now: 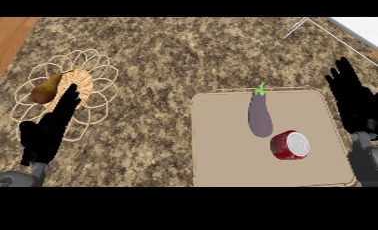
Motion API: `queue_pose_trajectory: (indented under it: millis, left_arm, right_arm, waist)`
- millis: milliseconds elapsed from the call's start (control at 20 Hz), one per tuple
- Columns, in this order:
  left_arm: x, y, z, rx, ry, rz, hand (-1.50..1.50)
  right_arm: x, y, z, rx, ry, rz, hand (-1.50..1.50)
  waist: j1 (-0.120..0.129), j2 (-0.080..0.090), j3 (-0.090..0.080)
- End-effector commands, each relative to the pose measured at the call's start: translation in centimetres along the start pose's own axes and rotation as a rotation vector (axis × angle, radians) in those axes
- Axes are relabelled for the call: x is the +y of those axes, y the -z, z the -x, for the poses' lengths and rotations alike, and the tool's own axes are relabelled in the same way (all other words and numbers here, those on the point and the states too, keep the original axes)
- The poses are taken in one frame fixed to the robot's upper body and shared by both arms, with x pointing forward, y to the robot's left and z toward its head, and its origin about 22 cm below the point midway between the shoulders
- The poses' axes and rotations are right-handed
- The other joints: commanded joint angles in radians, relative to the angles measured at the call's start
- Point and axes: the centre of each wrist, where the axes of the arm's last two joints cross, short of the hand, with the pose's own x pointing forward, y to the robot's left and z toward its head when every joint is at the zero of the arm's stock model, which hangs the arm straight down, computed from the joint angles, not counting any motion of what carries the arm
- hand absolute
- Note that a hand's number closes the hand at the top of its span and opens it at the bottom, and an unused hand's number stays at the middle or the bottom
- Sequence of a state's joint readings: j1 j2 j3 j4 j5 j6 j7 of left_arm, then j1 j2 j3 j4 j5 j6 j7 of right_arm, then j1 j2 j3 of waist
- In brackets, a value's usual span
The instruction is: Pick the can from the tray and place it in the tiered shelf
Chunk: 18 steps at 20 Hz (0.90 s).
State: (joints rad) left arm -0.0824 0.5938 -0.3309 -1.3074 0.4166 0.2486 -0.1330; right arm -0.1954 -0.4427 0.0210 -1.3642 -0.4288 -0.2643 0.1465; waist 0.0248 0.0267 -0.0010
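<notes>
**A:** Where is your right hand (351, 99) sitting?

**B:** It's resting at the view's right edge, fingers straight and pointing up, holding nothing, just beside the tray (221, 164). Your left hand (48, 129) is also lying open and empty, its fingertips overlapping the wire basket (96, 81) next to the pear (44, 91).

**A:** And the can?

**B:** The red can (290, 145) is standing on the tray's right half, just beside the eggplant's (260, 116) lower end, its pale lid facing up. I'm judging it light, stiff and smooth, so it's likely to roll if tipped over. You're best off closing fingers and thumb around its red side wall, not its ends.

**A:** And the shelf?

**B:** I'm seeing only a thin white frame (310, 26) at the top right. I cannot tell whether that's it.
</notes>
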Motion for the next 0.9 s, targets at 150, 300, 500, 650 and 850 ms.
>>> queue_pose_trajectory:
  millis: [150,300,500,650,850]
  left_arm:
    - [1.5,0.3,-0.4,0.038,-0.028,-0.079,0.00]
    - [2.7,0.0,0.1,0.070,-0.027,-0.101,0.00]
    - [3.0,-1.0,1.4,0.102,-0.063,-0.099,0.00]
    - [3.1,-1.6,0.5,0.098,-0.072,-0.094,0.00]
    - [3.8,-1.9,1.4,0.116,-0.079,-0.087,0.00]
  right_arm:
    - [7.8,-1.8,-3.3,-0.337,-0.119,-0.407,1.50]
    - [0.7,-0.3,-3.9,-0.372,-0.637,-0.074,1.50]
    - [9.3,-5.9,1.1,-0.560,-0.490,-0.030,-1.50]
    - [11.7,-10.9,3.6,-0.499,-0.451,-0.169,-1.50]
    - [11.3,-14.3,1.5,-0.503,-0.588,-0.089,-1.50]
  waist:
    - [-0.004,-0.032,0.001]
    - [-0.042,-0.038,-0.022]
    - [-0.036,-0.037,-0.003]
    - [-0.029,-0.033,0.000]
    - [-0.046,-0.036,-0.003]
